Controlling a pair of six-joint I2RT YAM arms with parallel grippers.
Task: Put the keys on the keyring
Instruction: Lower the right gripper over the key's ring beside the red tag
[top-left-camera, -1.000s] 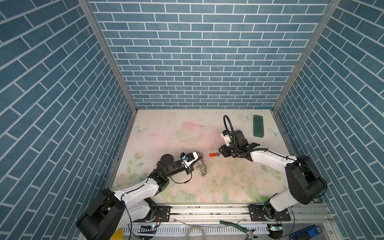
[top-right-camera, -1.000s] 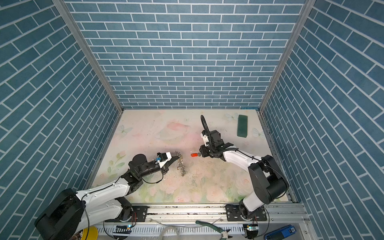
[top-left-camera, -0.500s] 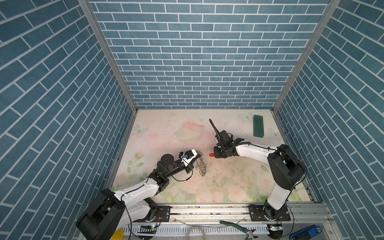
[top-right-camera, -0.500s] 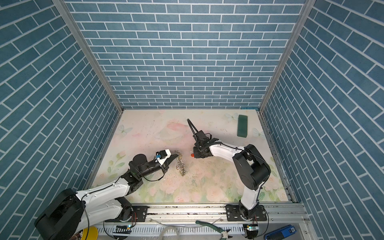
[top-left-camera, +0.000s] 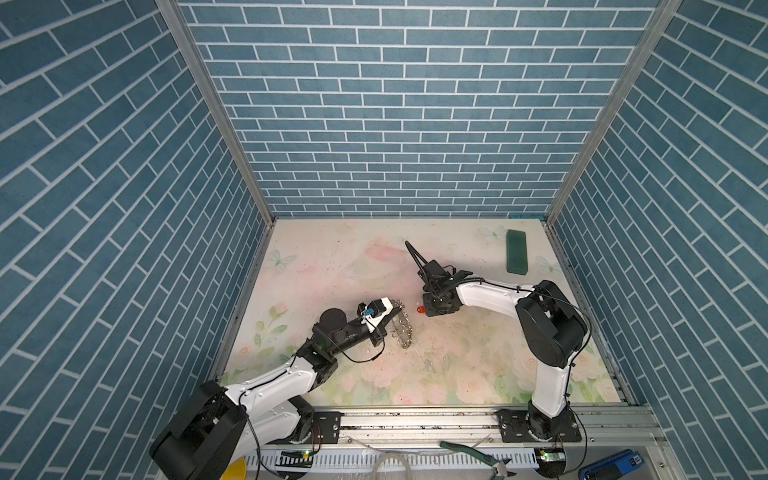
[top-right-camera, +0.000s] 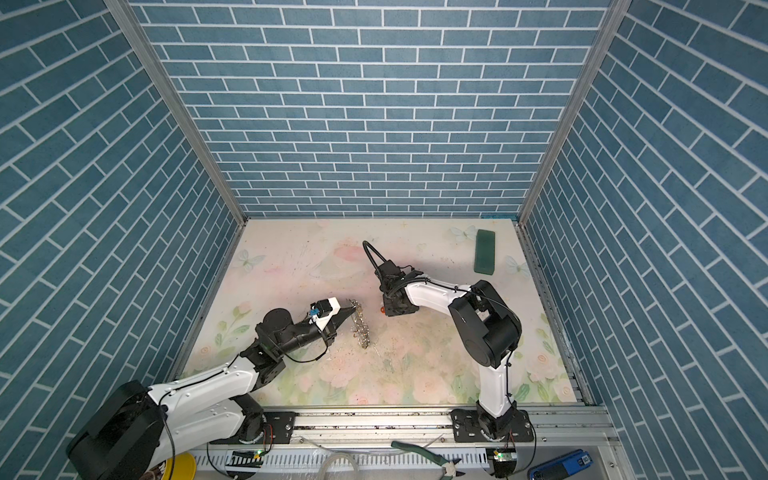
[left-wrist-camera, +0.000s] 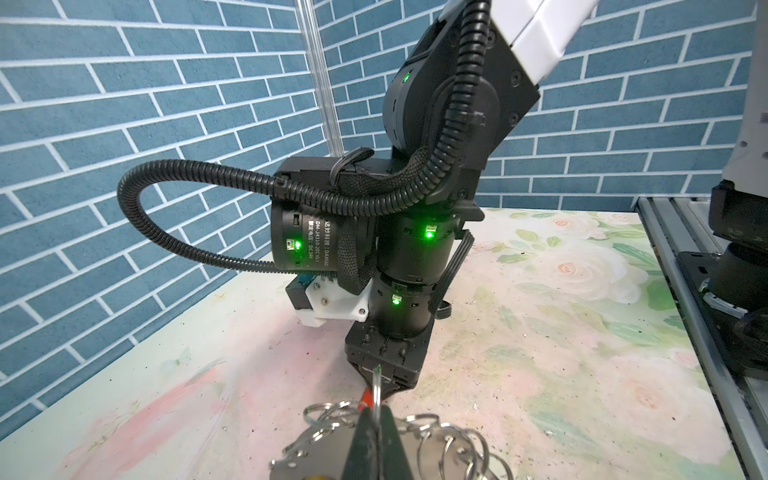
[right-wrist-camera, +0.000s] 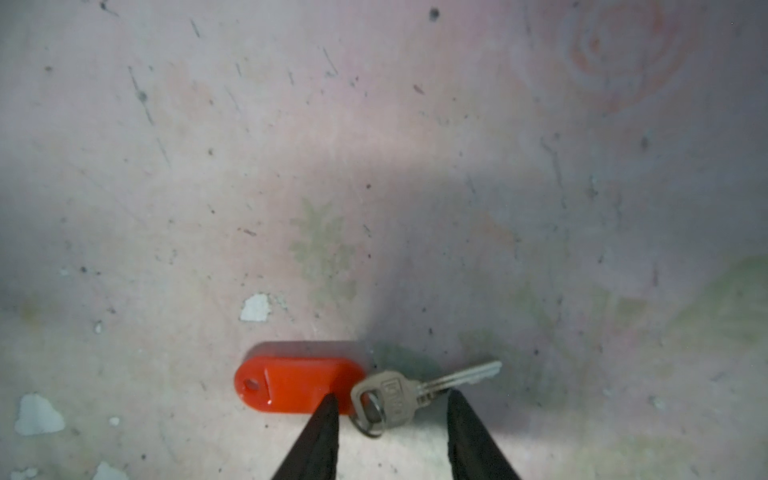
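- Key (right-wrist-camera: 415, 392), silver, joined by a small split ring to a red tag (right-wrist-camera: 299, 380): it is shown lying flat on the floral table mat (right-wrist-camera: 374, 166) and is gripped by nothing.
- Right gripper (right-wrist-camera: 392, 395): the jaws are seen partly parted, with the tips lowered on either side of the key's head. Nothing is held between them.
- Keyring (top-left-camera: 404, 330): a grey band fringed with silver rings is seen just beside the red tag. It is held up by one edge, and its rings hang toward the mat.
- Left gripper (left-wrist-camera: 372, 415): the jaws are closed fully on the keyring's rim, and one silver ring is left standing up between the tips.
- Progress: the keyring is judged to be already presented for threading. The red tag's key has yet to be picked up and hooked on. No coloured tag can be made out among the rings, and no orange or yellow key is seen, so most of the task is judged to remain.
- Dark green block (top-left-camera: 516, 257): it is shown well apart, near the far corner, and is not involved.
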